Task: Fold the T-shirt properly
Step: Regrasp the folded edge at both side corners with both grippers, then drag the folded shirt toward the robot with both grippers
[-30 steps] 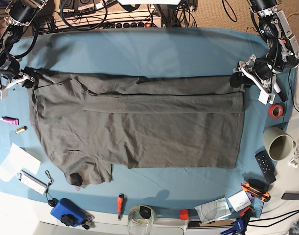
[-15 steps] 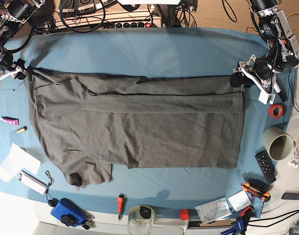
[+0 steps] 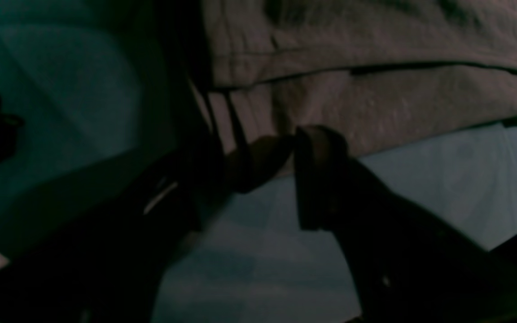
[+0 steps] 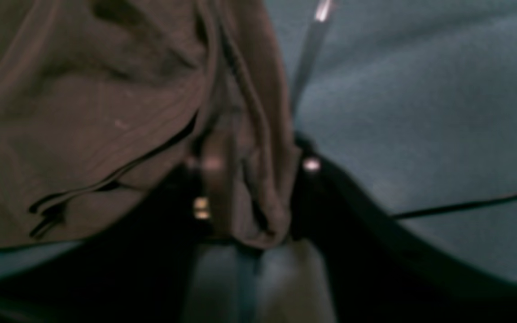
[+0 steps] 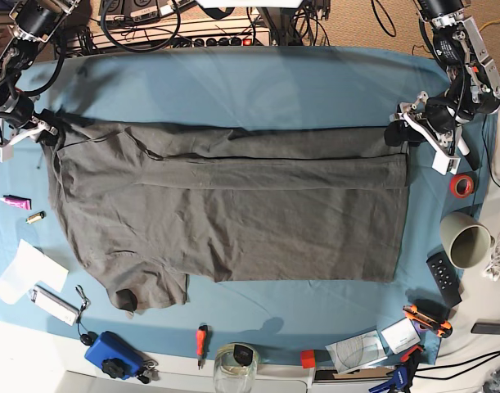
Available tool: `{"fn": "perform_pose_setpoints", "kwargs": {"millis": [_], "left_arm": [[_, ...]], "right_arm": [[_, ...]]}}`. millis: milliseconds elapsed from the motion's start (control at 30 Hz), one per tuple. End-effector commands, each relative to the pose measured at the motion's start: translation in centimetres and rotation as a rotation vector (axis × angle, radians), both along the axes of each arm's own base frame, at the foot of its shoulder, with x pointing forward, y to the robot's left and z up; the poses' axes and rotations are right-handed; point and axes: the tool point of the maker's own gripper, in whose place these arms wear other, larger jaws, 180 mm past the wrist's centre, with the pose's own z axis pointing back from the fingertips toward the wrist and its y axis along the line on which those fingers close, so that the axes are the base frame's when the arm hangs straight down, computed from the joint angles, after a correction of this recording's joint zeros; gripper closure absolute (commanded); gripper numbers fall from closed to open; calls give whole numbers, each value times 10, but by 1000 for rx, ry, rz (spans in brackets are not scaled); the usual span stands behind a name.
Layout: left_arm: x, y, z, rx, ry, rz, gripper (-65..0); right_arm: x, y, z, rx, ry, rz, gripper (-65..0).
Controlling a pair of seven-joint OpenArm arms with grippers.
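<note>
The dark grey T-shirt (image 5: 233,213) lies spread across the teal tablecloth (image 5: 258,90), its far long edge folded over toward the middle. My left gripper (image 5: 397,133) is at the shirt's far right corner. In the left wrist view it (image 3: 292,148) is partly open at the shirt's edge (image 3: 375,103). My right gripper (image 5: 47,131) is at the shirt's far left corner. In the right wrist view it (image 4: 258,197) is partly open around a bunched fold of the shirt (image 4: 83,112). A sleeve lies at the near left.
A red tape roll (image 5: 461,186), a grey cup (image 5: 466,240) and a remote (image 5: 443,278) sit at the right edge. A screwdriver (image 5: 201,338), a glass jar (image 5: 235,368) and a blue device (image 5: 112,354) line the front. White paper (image 5: 24,270) lies at left.
My right gripper pulled the shirt's far left corner outward and up, then came back in and down a little. The left gripper has stayed in place.
</note>
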Motion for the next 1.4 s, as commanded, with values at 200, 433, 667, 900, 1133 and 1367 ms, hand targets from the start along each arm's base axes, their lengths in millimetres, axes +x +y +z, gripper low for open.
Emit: {"fn": "perform_pose_setpoints", "kwargs": {"millis": [200, 433, 667, 900, 1133, 1367], "left_arm": [[5, 3, 7, 10, -27, -2, 0], [5, 8, 8, 24, -28, -6, 0], [5, 18, 11, 52, -24, -10, 0], [-1, 13, 8, 36, 10, -31, 0], [-5, 13, 5, 40, 35, -43, 0], [-10, 25, 15, 85, 17, -31, 0]], "right_arm": [[-5, -4, 0, -23, 36, 15, 0], [-3, -9, 5, -36, 22, 11, 0], [-7, -18, 17, -23, -35, 3, 0], [-14, -21, 22, -8, -39, 4, 0], [-16, -20, 21, -5, -28, 9, 0], [-15, -19, 29, -19, -46, 22, 0]]}}
